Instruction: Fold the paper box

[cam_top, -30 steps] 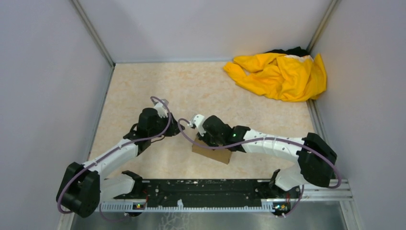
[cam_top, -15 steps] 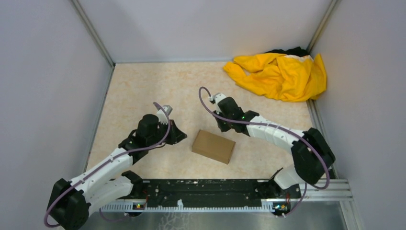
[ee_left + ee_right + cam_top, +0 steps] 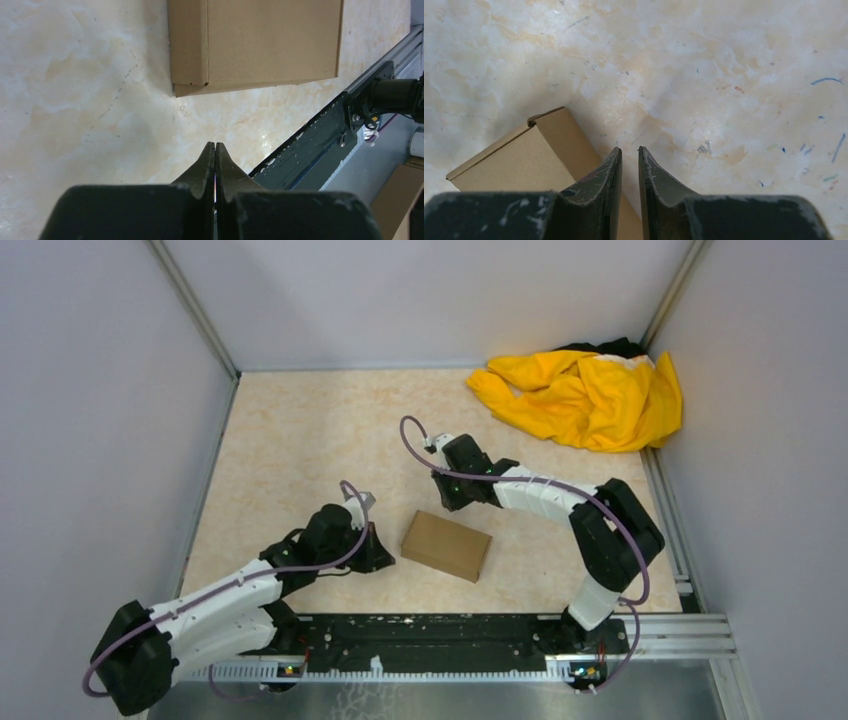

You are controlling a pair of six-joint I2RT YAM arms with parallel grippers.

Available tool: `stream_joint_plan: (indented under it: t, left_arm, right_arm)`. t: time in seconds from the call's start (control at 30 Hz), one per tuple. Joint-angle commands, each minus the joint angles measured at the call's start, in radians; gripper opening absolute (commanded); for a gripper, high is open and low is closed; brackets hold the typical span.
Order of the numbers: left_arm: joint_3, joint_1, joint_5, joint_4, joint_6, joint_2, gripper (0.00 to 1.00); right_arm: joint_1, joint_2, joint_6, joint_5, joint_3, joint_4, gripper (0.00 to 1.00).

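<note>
The paper box [image 3: 446, 546] lies as a closed brown carton flat on the marble tabletop, with nothing holding it. My left gripper [image 3: 380, 558] is just left of the box, apart from it, fingers pressed shut on nothing. In the left wrist view the box [image 3: 255, 45] lies ahead of the shut tips [image 3: 215, 145]. My right gripper [image 3: 447, 504] hovers by the box's far edge. The right wrist view shows its jaws [image 3: 630, 150] slightly open with bare table between them, and a corner of the box [image 3: 524, 160] to their left.
A crumpled yellow cloth [image 3: 585, 395] lies in the far right corner. Grey walls close in the left, far and right sides. The black mounting rail [image 3: 430, 645] runs along the near edge and also shows as the rail [image 3: 320, 145] in the left wrist view.
Both grippers have left the box. The right arm swung away to the far side; the left arm moved toward the near edge and its jaws closed.
</note>
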Motion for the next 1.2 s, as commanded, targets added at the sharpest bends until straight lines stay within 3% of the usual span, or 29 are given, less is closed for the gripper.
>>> stream_joint_plan:
  t: [0.0, 0.47, 0.67, 0.93, 1.17]
  left_arm:
    - [-0.027, -0.046, -0.028, 0.084, -0.052, 0.064, 0.0]
    - [0.021, -0.061, -0.162, 0.278, -0.021, 0.322, 0.06]
    - [0.098, -0.055, -0.184, 0.311, 0.007, 0.465, 0.05]
    - [0.17, -0.039, -0.184, 0.296, 0.041, 0.517, 0.05]
    - [0.175, -0.032, -0.229, 0.251, 0.054, 0.466, 0.06]
  right_arm:
    - [-0.008, 0.035, 0.002, -0.082, 0.063, 0.052, 0.18]
    - [0.006, 0.024, 0.04, -0.163, -0.02, 0.078, 0.18]
    - [0.06, -0.026, 0.076, -0.105, -0.108, 0.087, 0.18]
    - [0.069, -0.134, 0.139, -0.012, -0.222, 0.095, 0.18]
    - [0.067, -0.308, 0.125, 0.107, -0.275, 0.106, 0.36]
